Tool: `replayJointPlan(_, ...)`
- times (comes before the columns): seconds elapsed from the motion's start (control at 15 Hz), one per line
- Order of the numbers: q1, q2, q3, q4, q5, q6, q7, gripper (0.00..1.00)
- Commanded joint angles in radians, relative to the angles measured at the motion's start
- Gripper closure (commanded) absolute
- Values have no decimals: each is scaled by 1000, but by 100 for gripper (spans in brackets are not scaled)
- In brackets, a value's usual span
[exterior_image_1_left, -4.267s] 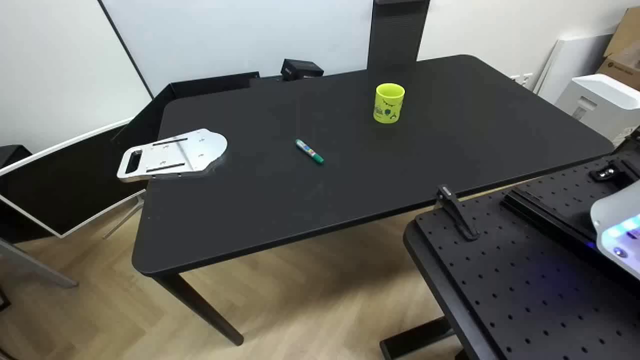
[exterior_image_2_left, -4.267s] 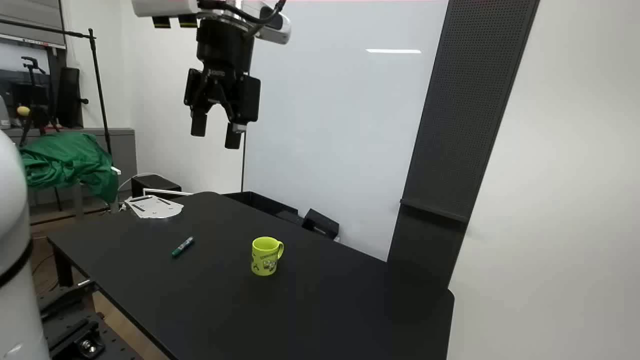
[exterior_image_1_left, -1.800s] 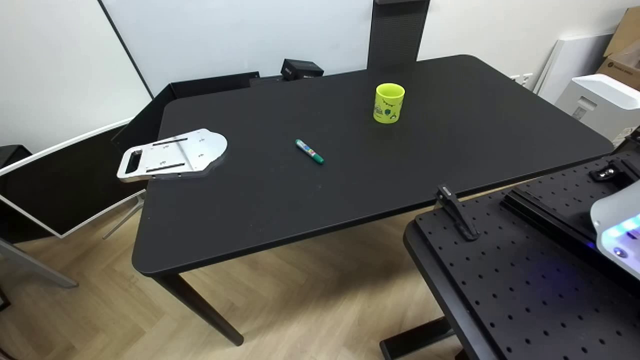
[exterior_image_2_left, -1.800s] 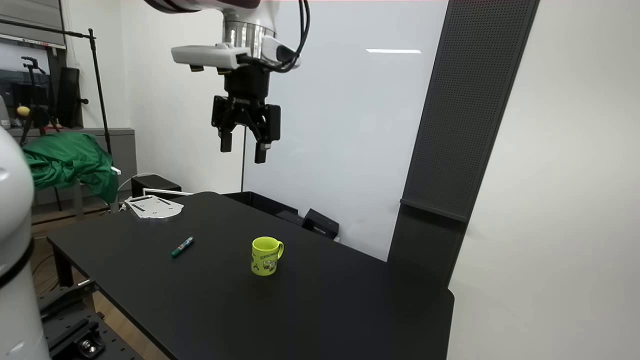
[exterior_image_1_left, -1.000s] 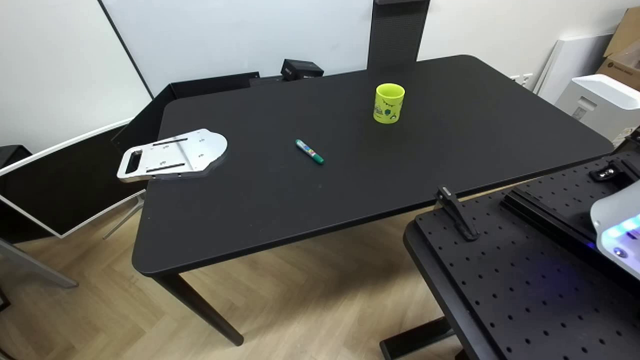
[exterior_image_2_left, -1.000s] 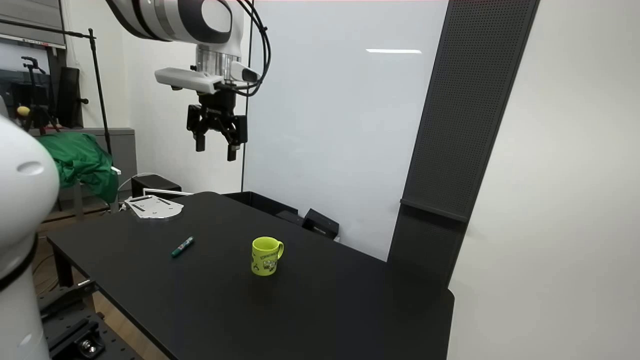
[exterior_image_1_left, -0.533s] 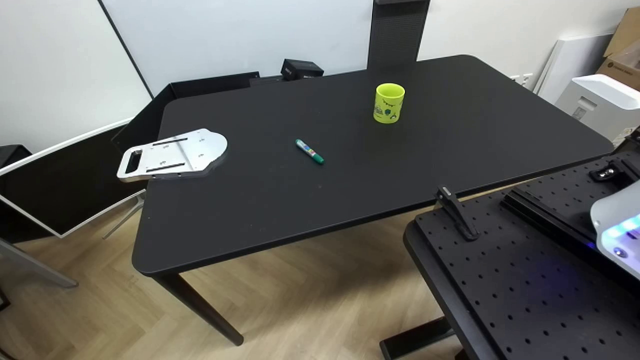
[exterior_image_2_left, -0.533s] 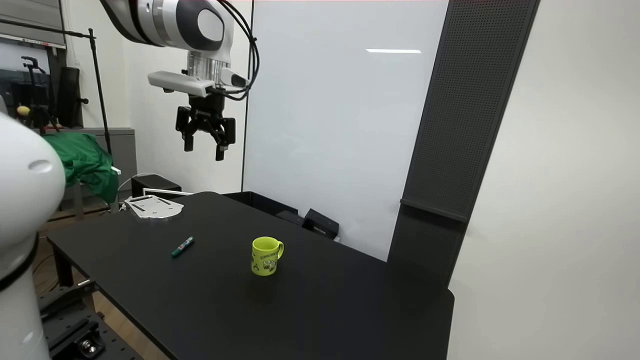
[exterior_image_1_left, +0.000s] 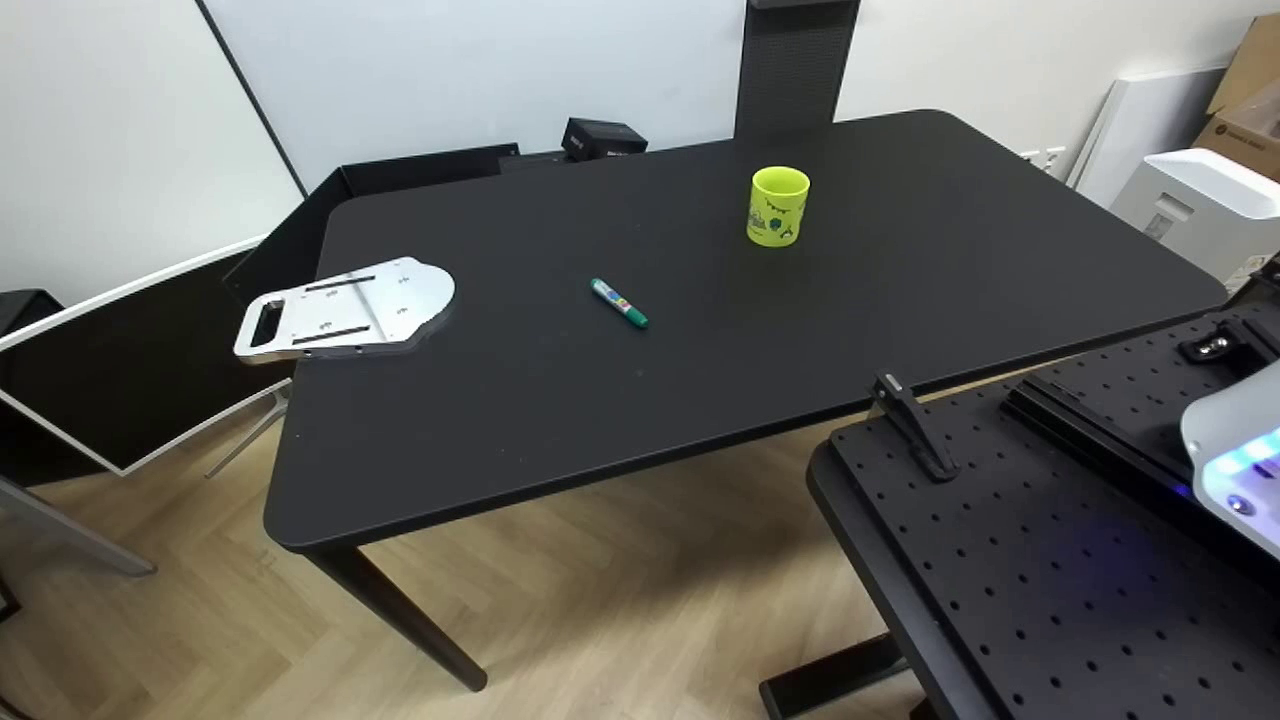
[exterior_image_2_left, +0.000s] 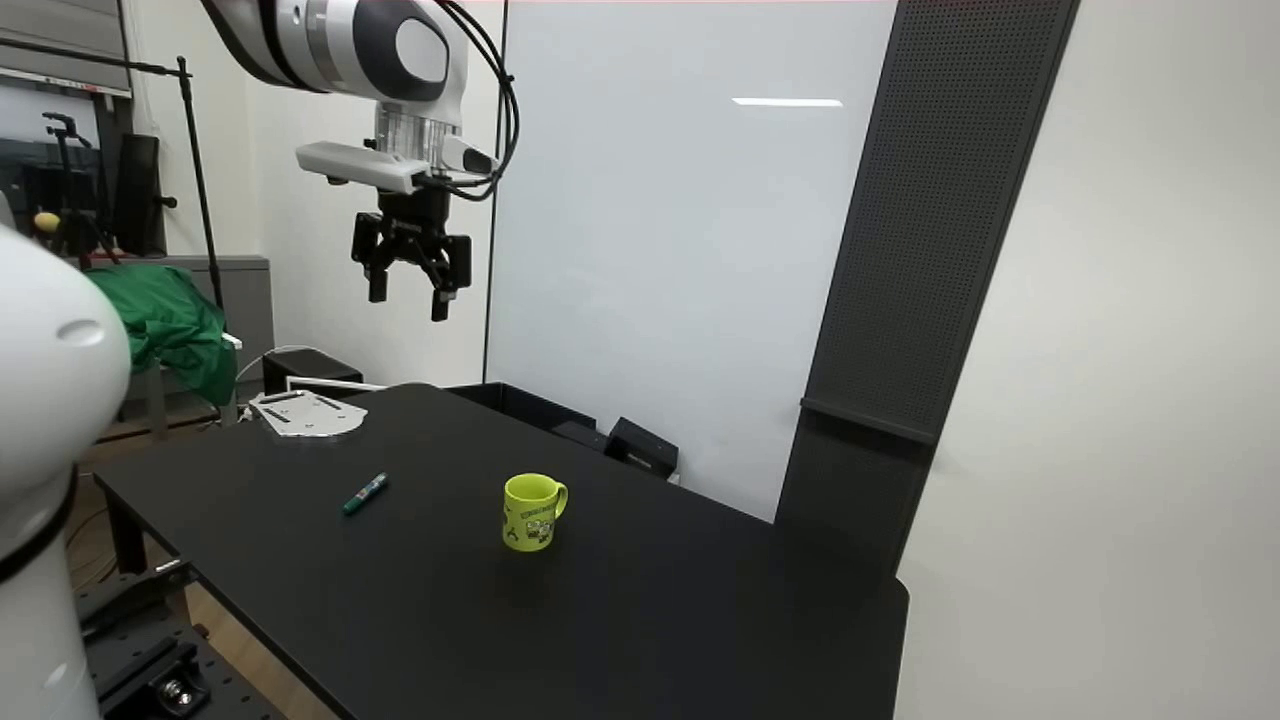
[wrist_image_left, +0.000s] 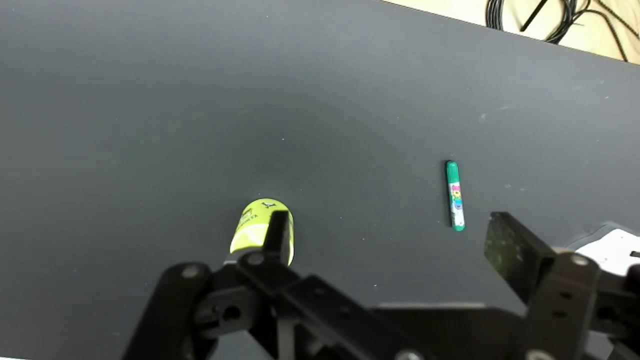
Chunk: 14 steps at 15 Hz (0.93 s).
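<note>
here i hang, high over the smooth black round-cornered tabletop (exterior_image_1_left: 520, 410), my black two-fingered metal gripper (exterior_image_2_left: 409, 299) pointing down, fingers spread wide, grasping nothing, touching nothing! below me, flat on the tabletop, lies the slim green-and-white plastic-looking marker (wrist_image_left: 456, 200), well apart from my fingertips. in the wrist view it shows in the span between my two fingers, off-centre, nearer the finger at right, and mostly above the line of the tips. and look at that long axis: almost straight up and down in the wrist view, so it runs roughly across the line from finger to finger! the other way, the lime-yellow cylindrical mug (exterior_image_2_left: 528, 515), ceramic-looking, printed with dark figures, stands upright, partly hidden in the wrist view behind my finger at left. mug and marker sit well apart; which is nearer my fingertips, i can't tell for sure. and on the marker's far side from the mug, there's the white flat round-ended plate (exterior_image_1_left: 350, 308), hard and glossy-looking, its slotted end jutting past the tabletop's edge.
</note>
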Motion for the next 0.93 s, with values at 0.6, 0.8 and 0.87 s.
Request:
replayJointPlan(0.6, 24, 241, 63, 139, -71, 149, 30, 0)
replayJointPlan(0.8, 46, 373, 91, 230, -135, 224, 60, 0)
replayJointPlan(0.87, 56, 413, 94, 260, -162, 245, 80, 0)
